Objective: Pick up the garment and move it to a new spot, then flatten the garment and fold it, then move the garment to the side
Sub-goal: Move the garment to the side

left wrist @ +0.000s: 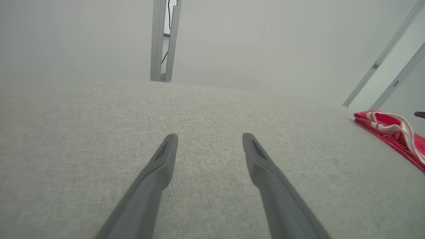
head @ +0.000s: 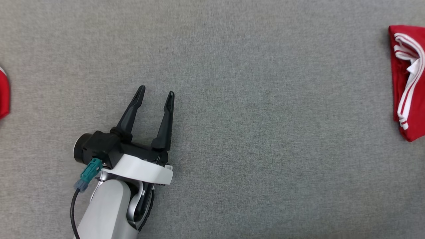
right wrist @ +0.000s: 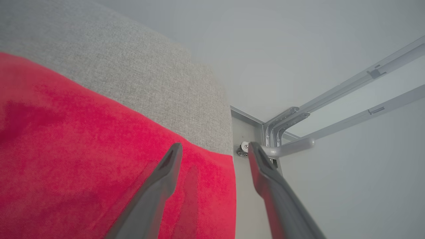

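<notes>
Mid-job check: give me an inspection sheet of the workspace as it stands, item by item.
Surface: grey fabric tabletop, flat.
Job's things: folded red garment with white stripes, at the right edge of the head view.
Clutter: red item cut off at the left edge of the head view; cannot tell what it is.
Grippers: left gripper open over the fabric; right gripper open above the garment's corner, holding nothing.
Cables: black cable with teal connector at the left wrist.
Surroundings: metal frame posts, pale wall.
</notes>
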Available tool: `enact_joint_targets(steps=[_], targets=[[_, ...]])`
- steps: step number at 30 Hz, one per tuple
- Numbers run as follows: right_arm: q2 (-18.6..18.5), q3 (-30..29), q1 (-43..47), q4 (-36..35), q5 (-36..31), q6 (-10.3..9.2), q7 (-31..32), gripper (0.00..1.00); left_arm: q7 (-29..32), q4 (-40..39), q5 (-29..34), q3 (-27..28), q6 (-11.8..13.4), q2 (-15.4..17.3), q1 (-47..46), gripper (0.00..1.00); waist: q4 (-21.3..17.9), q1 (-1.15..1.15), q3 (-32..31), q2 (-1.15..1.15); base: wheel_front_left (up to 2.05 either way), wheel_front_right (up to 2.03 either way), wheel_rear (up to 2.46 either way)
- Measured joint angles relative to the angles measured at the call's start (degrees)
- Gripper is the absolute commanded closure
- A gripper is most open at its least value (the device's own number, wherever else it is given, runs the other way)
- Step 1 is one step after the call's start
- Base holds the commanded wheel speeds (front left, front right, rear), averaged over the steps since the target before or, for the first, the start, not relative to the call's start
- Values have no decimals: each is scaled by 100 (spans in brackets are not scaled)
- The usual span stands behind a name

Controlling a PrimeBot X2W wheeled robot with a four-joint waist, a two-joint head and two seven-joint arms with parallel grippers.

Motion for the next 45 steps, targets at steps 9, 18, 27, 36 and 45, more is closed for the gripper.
enact_joint_targets(steps=[9,18,27,36,45], targets=[[256,-568,191,-797,-360,-1,-7,0,0,4,-151,82,47,2,348,0,32,0,-750,0,0,0,0],[861,-1869,1441,-2704,-687,-1,-12,0,0,-55,-183,380,56,4,754,0,40,0,-1604,0,0,0,0],[2249,-3292,3342,-4450,-1213,-2,-12,0,0,-124,-201,637,51,4,1222,0,117,0,-2366,0,0,0,0],[3471,-3664,4807,-5124,-1786,-2,-13,0,0,-138,-380,869,147,4,1678,0,227,0,-2806,0,0,0,0],[3797,-3653,5328,-5238,-2062,-2,-13,0,0,-19,-454,1015,148,7,1876,0,263,0,-2881,0,0,0,0]])
